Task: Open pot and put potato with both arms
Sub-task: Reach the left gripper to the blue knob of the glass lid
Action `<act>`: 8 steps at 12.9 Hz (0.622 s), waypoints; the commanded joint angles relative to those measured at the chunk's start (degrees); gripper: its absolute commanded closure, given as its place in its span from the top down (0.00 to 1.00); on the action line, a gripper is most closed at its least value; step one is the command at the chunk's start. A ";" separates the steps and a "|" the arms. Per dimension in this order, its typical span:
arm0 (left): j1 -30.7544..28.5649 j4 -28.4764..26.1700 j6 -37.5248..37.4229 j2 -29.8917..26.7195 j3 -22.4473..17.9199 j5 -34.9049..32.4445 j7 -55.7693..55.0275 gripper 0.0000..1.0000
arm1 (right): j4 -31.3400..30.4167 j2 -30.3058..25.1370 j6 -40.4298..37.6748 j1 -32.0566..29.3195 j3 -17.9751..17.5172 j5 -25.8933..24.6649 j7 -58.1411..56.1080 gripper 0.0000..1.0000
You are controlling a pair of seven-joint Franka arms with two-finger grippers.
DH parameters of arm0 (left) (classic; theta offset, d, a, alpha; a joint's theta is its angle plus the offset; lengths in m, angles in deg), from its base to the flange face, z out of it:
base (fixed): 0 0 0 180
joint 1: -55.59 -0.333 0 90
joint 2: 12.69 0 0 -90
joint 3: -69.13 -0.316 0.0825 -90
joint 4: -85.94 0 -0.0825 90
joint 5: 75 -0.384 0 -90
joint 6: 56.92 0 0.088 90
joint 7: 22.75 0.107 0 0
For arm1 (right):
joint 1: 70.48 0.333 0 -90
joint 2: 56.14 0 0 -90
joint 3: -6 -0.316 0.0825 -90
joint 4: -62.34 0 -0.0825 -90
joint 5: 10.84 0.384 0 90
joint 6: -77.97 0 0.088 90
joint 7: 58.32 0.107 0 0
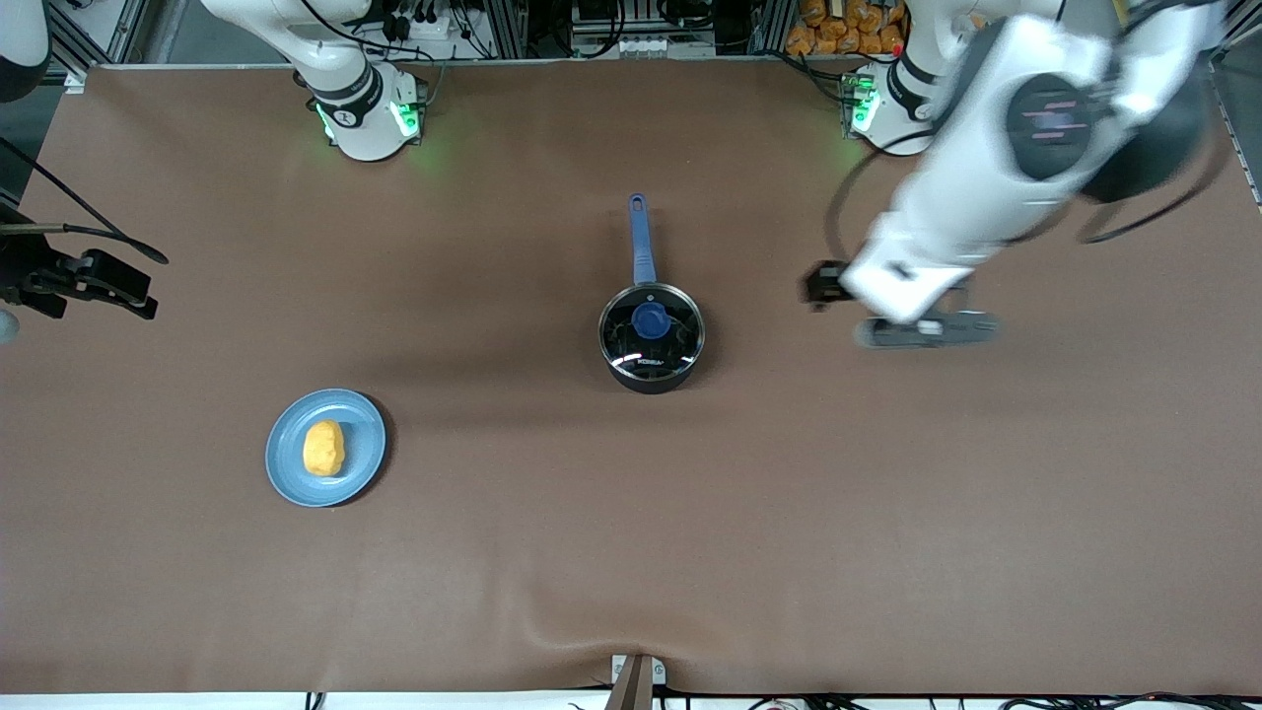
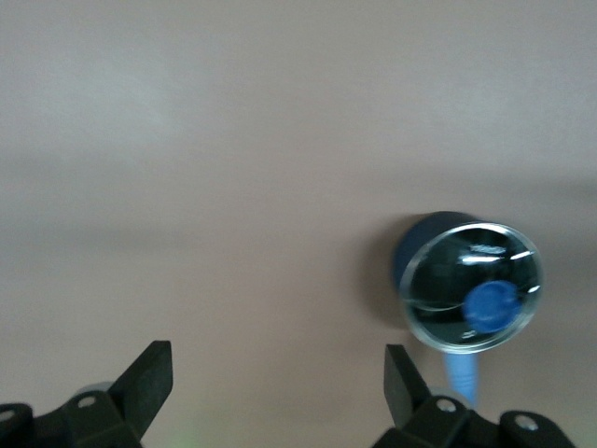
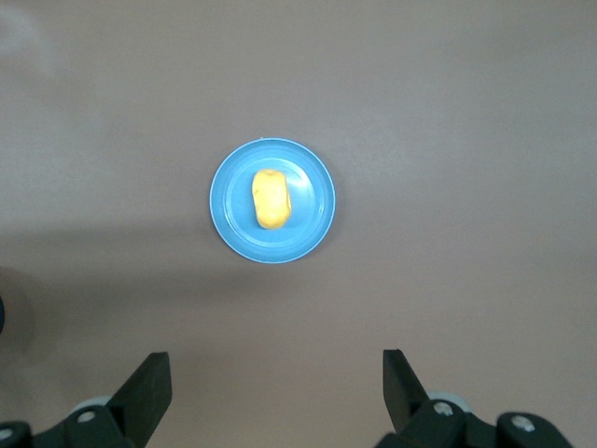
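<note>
- Brown cloth covers the whole table [image 1: 631, 552], and wires and boxes run along the edge where the two arm bases stand.
- One pot [image 1: 652, 337] sits near the middle of the table. Its glass lid [image 1: 652, 333] is on, with one blue knob [image 1: 651, 319] on top. Its one long blue handle [image 1: 641, 240] points toward the arm bases.
- One potato [image 1: 323, 448] lies on one blue plate [image 1: 370, 449]. The plate is nearer to the front camera than the pot and toward the right arm's end of the table.
- Two arms are here, each with one gripper.
- The left gripper [image 1: 912, 316] hangs in the air over bare cloth, beside the pot, toward the left arm's end of the table. It does not touch the pot.
- In the left wrist view the left gripper's two fingers [image 2: 149, 378] are spread wide with nothing between them. The pot [image 2: 469, 282] shows off to one side of them.
- The right gripper [image 1: 79, 286] is up at the edge of the table at the right arm's end, well apart from the plate.
- In the right wrist view its two fingers [image 3: 149, 383] are spread wide and hold nothing. The potato [image 3: 270, 198] lies on the plate [image 3: 312, 201], far off from them.
</note>
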 commanded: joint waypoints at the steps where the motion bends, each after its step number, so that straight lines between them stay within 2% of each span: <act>1: 8.97 2.25 1.47 5.46 -0.51 -3.31 -10.86 1.00 | 0.60 0.34 -0.29 0.19 -0.62 -0.52 -0.41 1.00; 5: 16.37 1.90 11.65 11.98 -0.42 -5.42 -33.69 1.00 | 0.25 0.25 -0.73 0.19 -0.63 -0.35 -0.33 1.00; 8: 19.45 1.55 17.89 16.28 -0.51 -6.48 -49.07 1.00 | -3.52 0.42 1.45 1.24 -0.71 0.27 0.20 1.00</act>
